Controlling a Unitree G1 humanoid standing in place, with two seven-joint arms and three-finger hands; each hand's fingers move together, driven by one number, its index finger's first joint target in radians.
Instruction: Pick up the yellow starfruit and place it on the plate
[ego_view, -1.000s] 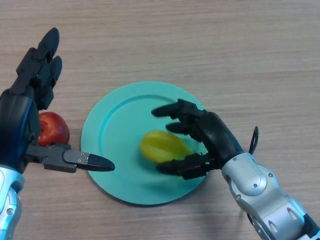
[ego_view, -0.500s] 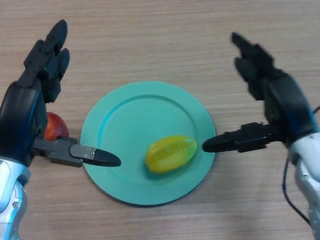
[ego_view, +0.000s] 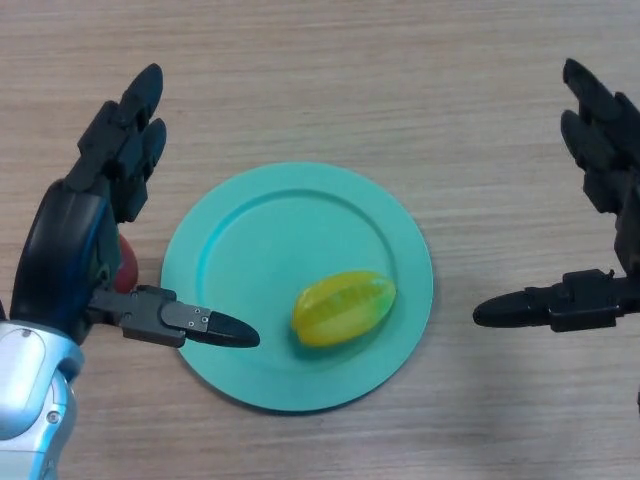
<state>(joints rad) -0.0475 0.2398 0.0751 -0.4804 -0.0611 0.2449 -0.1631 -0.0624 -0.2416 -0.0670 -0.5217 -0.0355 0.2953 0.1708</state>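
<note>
The yellow starfruit (ego_view: 343, 307) lies on the teal plate (ego_view: 260, 230), in its front right part, with nothing touching it. My right hand (ego_view: 605, 190) is open at the right edge of the view, well clear of the plate, its thumb pointing left toward it. My left hand (ego_view: 85, 240) is open at the left, fingers straight and pointing away, its thumb reaching over the plate's left rim.
A red fruit (ego_view: 125, 268) sits on the wooden table (ego_view: 330, 80) just left of the plate, mostly hidden behind my left hand.
My right hand has let go of the starfruit and pulled back to the right, off the plate. My left hand has shifted slightly right, covering more of the red fruit.
</note>
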